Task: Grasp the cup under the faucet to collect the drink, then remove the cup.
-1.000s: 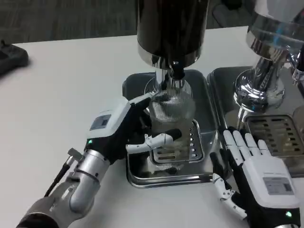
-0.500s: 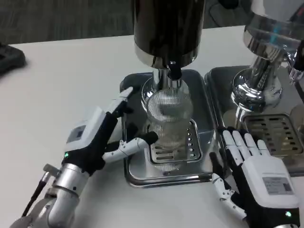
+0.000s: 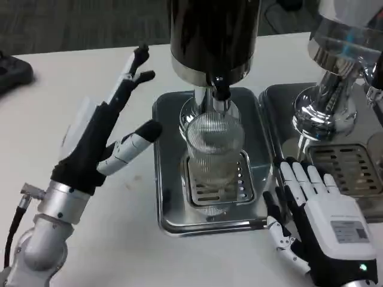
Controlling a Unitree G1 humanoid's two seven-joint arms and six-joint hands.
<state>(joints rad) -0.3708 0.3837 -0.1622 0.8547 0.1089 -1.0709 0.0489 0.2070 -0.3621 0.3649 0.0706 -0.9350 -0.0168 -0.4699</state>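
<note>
A clear ribbed cup [image 3: 214, 149] stands upright on the slotted grate of a steel drip tray [image 3: 170, 206], directly below the black faucet [image 3: 220, 89] of a dark dispenser [image 3: 212, 36]. My left hand [image 3: 105, 134] is raised left of the tray with its fingers spread, apart from the cup and holding nothing. My right hand [image 3: 320, 218] lies flat on the table at the tray's right front corner, fingers extended and empty.
A second chrome dispenser [image 3: 335, 78] with its own drip tray [image 3: 347, 173] stands at the right, close behind my right hand. A dark object [image 3: 12, 69] lies at the far left edge. White table extends to the left.
My left hand has let go of the cup, drawn back to the left and lifted with its fingers spread. The cup stays under the faucet. The right hand has not moved.
</note>
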